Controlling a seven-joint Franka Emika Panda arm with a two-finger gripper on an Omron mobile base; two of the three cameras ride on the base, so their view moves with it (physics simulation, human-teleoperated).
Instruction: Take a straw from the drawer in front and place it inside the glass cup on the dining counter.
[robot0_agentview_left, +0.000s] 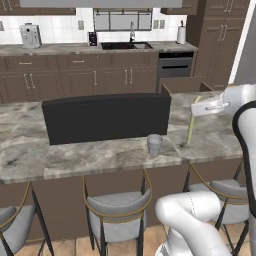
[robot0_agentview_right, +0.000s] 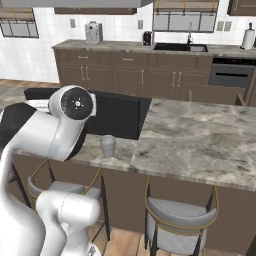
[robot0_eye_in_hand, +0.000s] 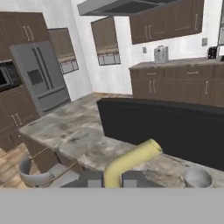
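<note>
The straw (robot0_agentview_left: 192, 121) is clamped near its top in the closed gripper (robot0_agentview_left: 199, 107) at right of the left base view, its long axis near upright, leaning slightly, lower end above the dining counter (robot0_agentview_left: 100, 155). The fingertips are hard to make out. The glass cup (robot0_agentview_left: 154, 145) is seen left of it, apart.

The cup (robot0_agentview_left: 154, 144) is set on the counter (robot0_agentview_left: 100, 155), just before the black upright panel (robot0_agentview_left: 107, 117). The straw (robot0_agentview_left: 191, 125) is held right of the cup, above the counter. Stools (robot0_agentview_left: 117, 207) are placed before the counter.
</note>
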